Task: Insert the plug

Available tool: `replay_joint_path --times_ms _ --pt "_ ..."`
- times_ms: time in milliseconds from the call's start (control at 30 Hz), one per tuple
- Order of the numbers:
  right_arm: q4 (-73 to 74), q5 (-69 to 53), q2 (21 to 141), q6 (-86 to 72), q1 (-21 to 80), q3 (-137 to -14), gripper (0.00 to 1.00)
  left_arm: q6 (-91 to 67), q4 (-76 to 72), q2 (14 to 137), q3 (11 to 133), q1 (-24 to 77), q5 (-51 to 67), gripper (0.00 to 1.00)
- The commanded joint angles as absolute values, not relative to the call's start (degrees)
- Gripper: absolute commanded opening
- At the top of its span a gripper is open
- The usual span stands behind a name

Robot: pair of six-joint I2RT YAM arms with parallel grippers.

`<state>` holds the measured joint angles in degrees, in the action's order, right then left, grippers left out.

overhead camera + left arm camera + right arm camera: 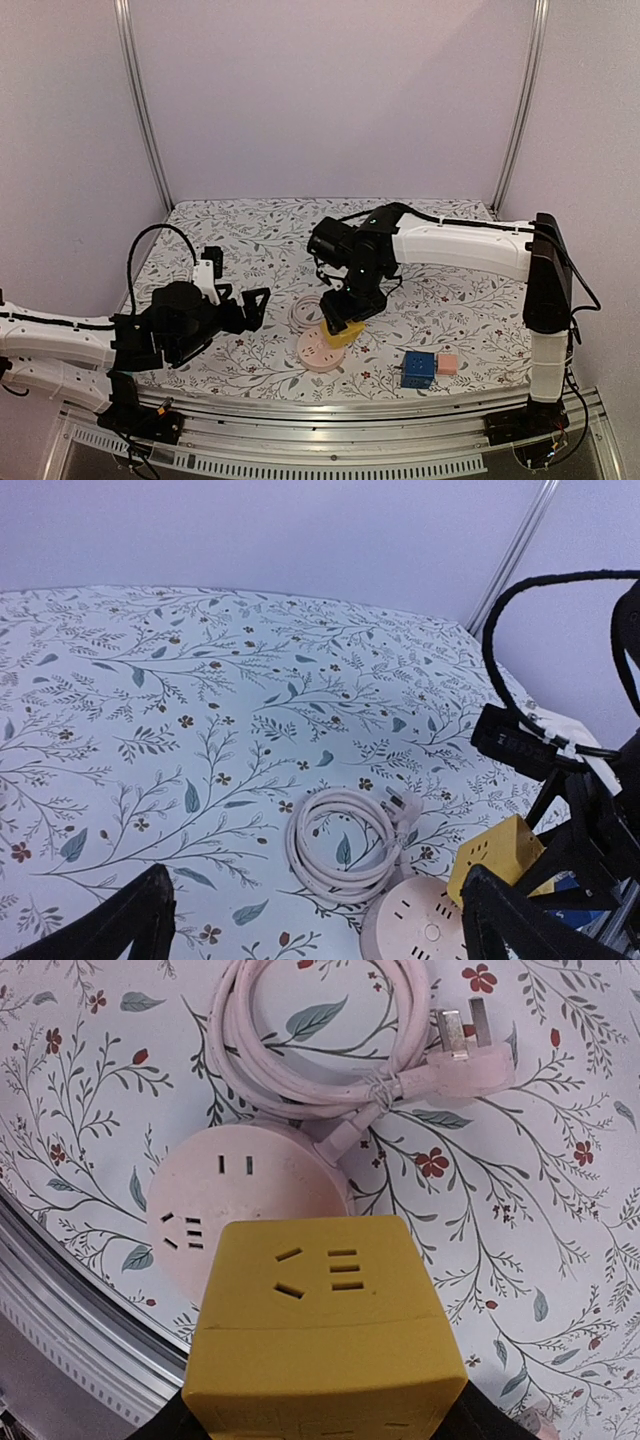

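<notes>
The right tool (348, 318) is gripping a glossy, hard-plastic yellow cube adapter (325, 1340) over the smooth, round pink socket hub (245, 1195) on the floral-cloth counter (450, 300), where a slight tilt is likely risking hidden pins missing the slots and shoving the light hub, while the left tool (245, 310) is hanging wide open near the coiled cable (320, 1040).

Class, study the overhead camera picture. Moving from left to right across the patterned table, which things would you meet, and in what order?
left claw → coiled white cable → yellow socket cube → blue cube → pink block. The round socket overlaps both cable and yellow cube, so it is left out.
</notes>
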<state>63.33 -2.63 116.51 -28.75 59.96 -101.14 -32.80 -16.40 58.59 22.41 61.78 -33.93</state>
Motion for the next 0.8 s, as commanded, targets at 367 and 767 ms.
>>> replay_joint_path --times_ms 367,767 --pt "65.18 -4.03 119.61 -34.22 60.3 -105.47 0.01 -33.44 -17.46 57.19 20.87 62.25 -33.97 0.99" --pt "68.08 -5.79 120.73 -35.86 60.29 -106.69 0.01 -33.61 -17.7 56.66 20.65 62.23 -33.4 1.0"
